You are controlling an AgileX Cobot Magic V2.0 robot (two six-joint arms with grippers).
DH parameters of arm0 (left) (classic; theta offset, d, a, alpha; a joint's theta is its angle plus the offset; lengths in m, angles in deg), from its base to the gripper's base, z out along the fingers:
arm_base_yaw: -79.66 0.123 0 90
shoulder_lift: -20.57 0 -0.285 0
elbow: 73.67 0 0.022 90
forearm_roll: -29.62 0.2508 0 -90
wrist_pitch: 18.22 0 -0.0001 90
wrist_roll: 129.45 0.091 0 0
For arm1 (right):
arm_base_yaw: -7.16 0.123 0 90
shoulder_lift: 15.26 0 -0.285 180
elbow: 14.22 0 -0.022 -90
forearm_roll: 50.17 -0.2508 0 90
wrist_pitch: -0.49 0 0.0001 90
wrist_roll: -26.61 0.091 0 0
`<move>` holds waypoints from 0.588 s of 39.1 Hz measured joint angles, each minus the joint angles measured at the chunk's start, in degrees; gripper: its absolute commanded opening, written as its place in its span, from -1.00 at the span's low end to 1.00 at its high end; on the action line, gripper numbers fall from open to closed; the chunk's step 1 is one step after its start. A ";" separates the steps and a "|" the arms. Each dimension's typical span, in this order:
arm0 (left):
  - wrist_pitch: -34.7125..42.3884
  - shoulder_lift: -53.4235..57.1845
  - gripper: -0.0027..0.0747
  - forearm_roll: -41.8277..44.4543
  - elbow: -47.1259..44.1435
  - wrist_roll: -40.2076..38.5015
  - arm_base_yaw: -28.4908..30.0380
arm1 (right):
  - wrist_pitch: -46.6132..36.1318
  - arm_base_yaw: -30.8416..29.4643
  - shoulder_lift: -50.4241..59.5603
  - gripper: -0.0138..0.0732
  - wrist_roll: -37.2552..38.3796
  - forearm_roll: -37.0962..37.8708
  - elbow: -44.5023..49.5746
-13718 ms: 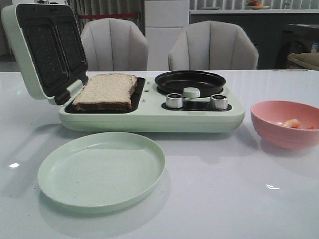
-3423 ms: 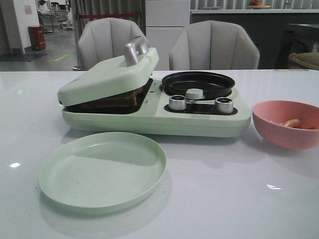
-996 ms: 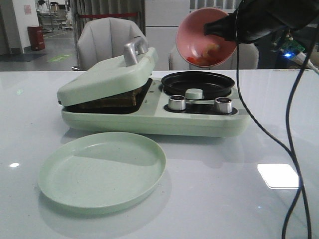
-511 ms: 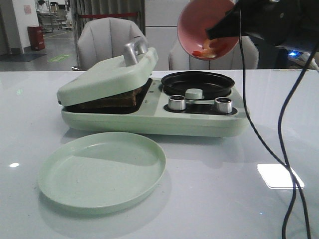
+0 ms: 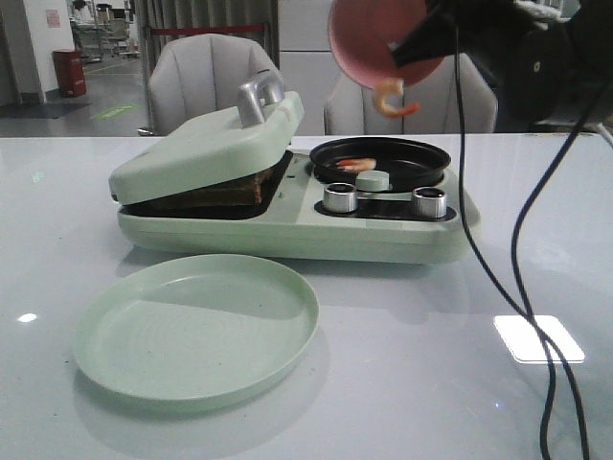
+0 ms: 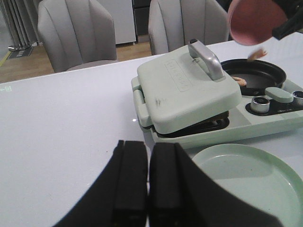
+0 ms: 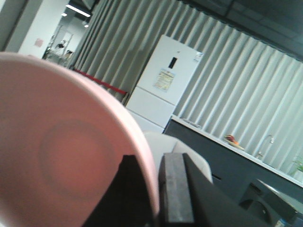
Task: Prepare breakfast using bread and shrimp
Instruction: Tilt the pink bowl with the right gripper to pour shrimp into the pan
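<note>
My right gripper (image 5: pixel 414 46) is shut on the rim of a pink bowl (image 5: pixel 375 40), which it holds tipped over the black round pan (image 5: pixel 381 158). One curled pinkish-orange shrimp (image 5: pixel 391 98) is in mid-air just below the bowl's rim. Another pinkish piece (image 5: pixel 356 165) lies in the pan. The bread (image 5: pixel 218 195) shows only as a dark crust edge under the nearly closed lid (image 5: pixel 206 144) of the green sandwich maker. In the right wrist view the fingers (image 7: pixel 176 189) pinch the bowl's wall (image 7: pixel 66 142). My left gripper (image 6: pixel 149 189) is shut and empty, hovering over the table near the plate (image 6: pixel 246 184).
A pale green plate (image 5: pixel 196 326) lies in front of the sandwich maker. Two silver knobs (image 5: pixel 339 196) sit on its front right. A black cable (image 5: pixel 498 278) hangs from the right arm down to the table. Two grey chairs stand behind the table.
The bowl has tipped further and risen slightly. Shrimp have slid out of it: one has landed in the pan and one is falling.
</note>
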 measured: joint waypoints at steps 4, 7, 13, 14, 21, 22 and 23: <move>0.00 0.00 -0.64 0.00 0.00 0.00 0.00 | 0.00 0.00 -3.01 -0.36 0.00 2.33 0.00; 0.00 0.00 -0.64 0.00 0.00 0.00 0.00 | 0.25 0.00 -4.51 -0.36 0.11 3.20 -0.24; 0.00 0.00 -0.64 0.00 0.00 0.00 0.00 | 0.63 0.00 -4.54 -0.36 8.14 -0.56 -0.33; 0.00 0.00 -0.64 0.00 0.00 0.00 0.00 | 0.63 0.00 -4.16 -0.36 10.23 -2.11 -0.33; 0.00 0.00 -0.64 0.00 0.00 0.00 0.00 | 10.71 -0.81 1.49 -0.36 27.48 -7.39 -0.36; 0.00 0.00 -0.64 0.00 0.00 0.00 0.00 | 12.88 -1.16 2.44 -0.36 28.96 -7.39 -0.36; 0.00 0.00 -0.64 0.00 0.00 0.00 0.00 | 15.88 -1.38 3.73 -0.36 30.62 -7.39 -0.36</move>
